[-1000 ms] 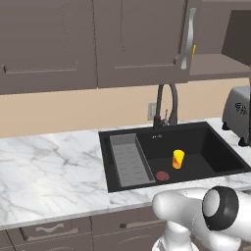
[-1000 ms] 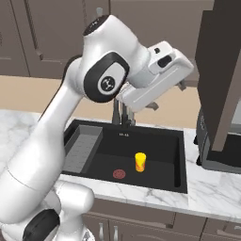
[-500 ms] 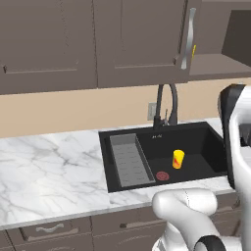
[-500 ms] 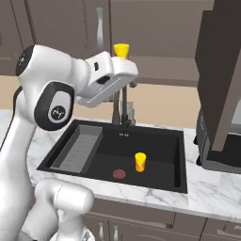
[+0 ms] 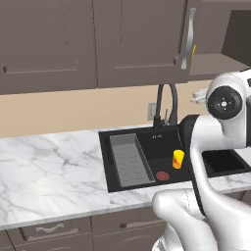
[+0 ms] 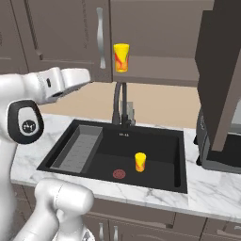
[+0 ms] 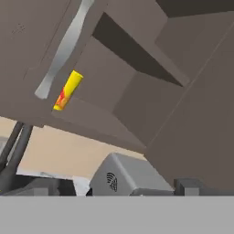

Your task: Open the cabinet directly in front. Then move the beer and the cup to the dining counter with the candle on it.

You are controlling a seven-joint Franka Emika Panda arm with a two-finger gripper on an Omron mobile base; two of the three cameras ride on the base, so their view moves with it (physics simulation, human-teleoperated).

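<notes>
Fingertips of my gripper are not something I can make out, so I cannot tell how wide it stands or whether it has hold of anything. From the right base camera I see my white forearm reaching right across the picture, level with the cabinet (image 6: 61, 33) doors, ending just short of the faucet (image 6: 121, 106).

The cabinet door (image 6: 221, 70) at the right is swung out toward me, edge-on. On the open shelf inside, a cup (image 6: 121, 57) stands upright, yellow with an orange-red streak, just right of the long silver handle (image 6: 100, 36) of the neighbouring shut door. The hand camera shows the same cup (image 7: 67, 90) tilted by the camera's roll, beside that handle (image 7: 64, 50), with the dark cabinet interior (image 7: 132, 87) opening past it.

A second yellow cup (image 6: 140, 162) stands in the black sink (image 6: 84, 164), near the red drain (image 6: 119, 174); the left base camera shows it (image 5: 178, 159) too. Marble counter (image 5: 49, 171) runs left of the sink.
</notes>
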